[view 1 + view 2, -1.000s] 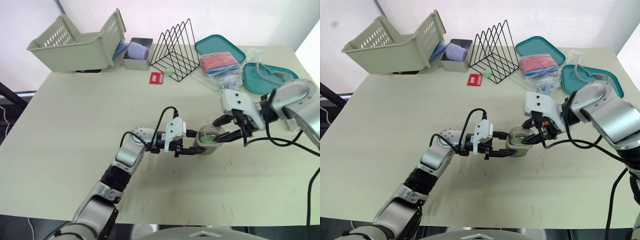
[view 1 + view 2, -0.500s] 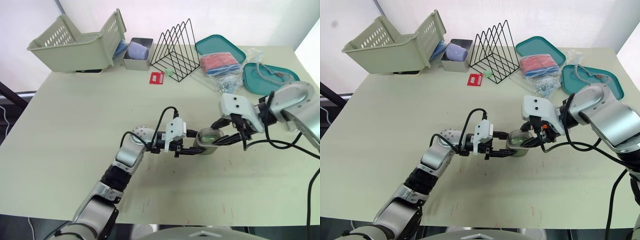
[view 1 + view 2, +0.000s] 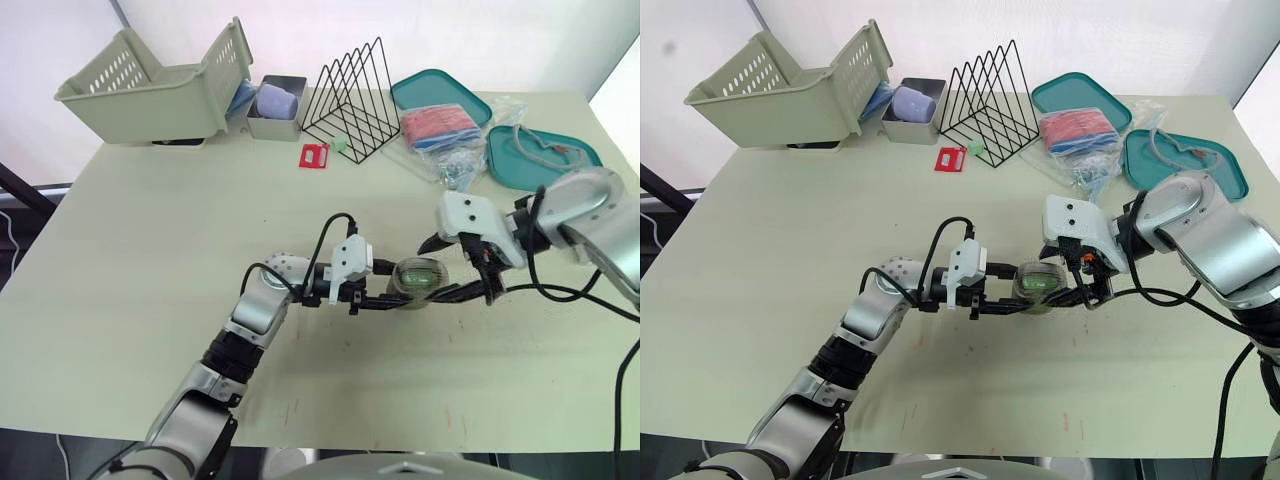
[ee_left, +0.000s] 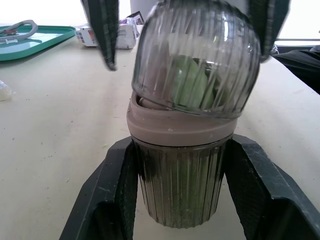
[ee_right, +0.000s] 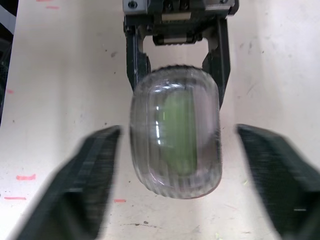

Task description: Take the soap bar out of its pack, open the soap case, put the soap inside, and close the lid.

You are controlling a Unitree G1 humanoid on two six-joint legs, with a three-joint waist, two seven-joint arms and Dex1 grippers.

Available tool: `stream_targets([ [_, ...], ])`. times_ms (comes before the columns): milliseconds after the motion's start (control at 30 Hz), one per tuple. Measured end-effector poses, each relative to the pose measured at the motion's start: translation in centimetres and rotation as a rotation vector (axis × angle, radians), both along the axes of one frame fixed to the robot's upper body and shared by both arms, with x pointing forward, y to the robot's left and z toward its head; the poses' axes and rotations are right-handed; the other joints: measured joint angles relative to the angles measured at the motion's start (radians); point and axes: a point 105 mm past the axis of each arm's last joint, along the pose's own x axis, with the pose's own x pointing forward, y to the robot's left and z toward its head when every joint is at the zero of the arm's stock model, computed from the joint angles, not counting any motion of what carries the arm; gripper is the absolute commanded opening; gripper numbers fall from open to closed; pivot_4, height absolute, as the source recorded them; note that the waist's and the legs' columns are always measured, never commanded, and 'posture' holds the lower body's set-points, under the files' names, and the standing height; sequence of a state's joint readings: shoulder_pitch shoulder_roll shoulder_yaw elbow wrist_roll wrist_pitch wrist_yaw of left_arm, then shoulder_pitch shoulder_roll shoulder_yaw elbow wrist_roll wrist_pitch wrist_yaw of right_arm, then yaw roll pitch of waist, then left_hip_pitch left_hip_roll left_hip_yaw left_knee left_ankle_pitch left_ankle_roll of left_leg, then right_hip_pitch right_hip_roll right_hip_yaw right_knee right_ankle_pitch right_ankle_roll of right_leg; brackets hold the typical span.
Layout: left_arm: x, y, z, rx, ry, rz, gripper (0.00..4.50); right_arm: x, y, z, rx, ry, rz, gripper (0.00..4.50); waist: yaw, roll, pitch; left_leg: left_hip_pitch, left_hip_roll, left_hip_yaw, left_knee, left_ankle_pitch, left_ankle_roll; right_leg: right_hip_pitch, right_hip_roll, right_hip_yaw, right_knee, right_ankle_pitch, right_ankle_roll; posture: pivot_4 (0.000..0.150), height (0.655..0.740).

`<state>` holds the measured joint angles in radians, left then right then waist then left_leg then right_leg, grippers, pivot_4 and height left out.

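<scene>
The soap case point(image 3: 418, 279) stands mid-table: a ribbed grey base with a taupe rim and a clear domed lid point(image 4: 197, 55), with the green soap point(image 5: 175, 127) inside. The lid sits slightly tilted on the rim. My left gripper point(image 3: 402, 286) is shut on the base, one finger point(image 4: 112, 195) on each side. My right gripper point(image 3: 444, 268) is open. Its fingers point(image 5: 92, 175) flank the lid with a clear gap on both sides, not touching it.
At the back stand a tilted beige basket point(image 3: 150, 85), a grey bin point(image 3: 275, 110) holding a purple cup, and a black wire rack point(image 3: 352, 100). A red card point(image 3: 314, 155) lies before the rack. Teal trays point(image 3: 540, 155) and a bagged red pack point(image 3: 438, 125) sit back right.
My right gripper's fingers have spread wider and come off the lid, the lower finger dropping toward the table. The case and my left gripper have stayed in place.
</scene>
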<state>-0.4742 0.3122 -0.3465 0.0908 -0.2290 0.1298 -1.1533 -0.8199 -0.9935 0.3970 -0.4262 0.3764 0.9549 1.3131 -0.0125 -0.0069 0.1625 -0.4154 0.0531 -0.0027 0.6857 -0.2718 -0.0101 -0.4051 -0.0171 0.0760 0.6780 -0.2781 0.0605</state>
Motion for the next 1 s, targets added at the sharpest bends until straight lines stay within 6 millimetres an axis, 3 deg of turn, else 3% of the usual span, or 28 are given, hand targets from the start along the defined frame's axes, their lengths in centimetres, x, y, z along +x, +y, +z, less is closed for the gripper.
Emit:
stream_targets([
  [1000, -0.02, -0.03, 0.0, -0.001, 0.002, -0.002, 2.02, 0.88, -0.1, 0.42, 0.009, -0.032, -0.019, 4.43, 0.0, 0.0, 0.0, 0.0, 0.0, 0.0, 0.0, 0.0, 0.0, 0.0, 0.0, 0.0, 0.0, 0.0, 0.0, 0.15, 0.74],
])
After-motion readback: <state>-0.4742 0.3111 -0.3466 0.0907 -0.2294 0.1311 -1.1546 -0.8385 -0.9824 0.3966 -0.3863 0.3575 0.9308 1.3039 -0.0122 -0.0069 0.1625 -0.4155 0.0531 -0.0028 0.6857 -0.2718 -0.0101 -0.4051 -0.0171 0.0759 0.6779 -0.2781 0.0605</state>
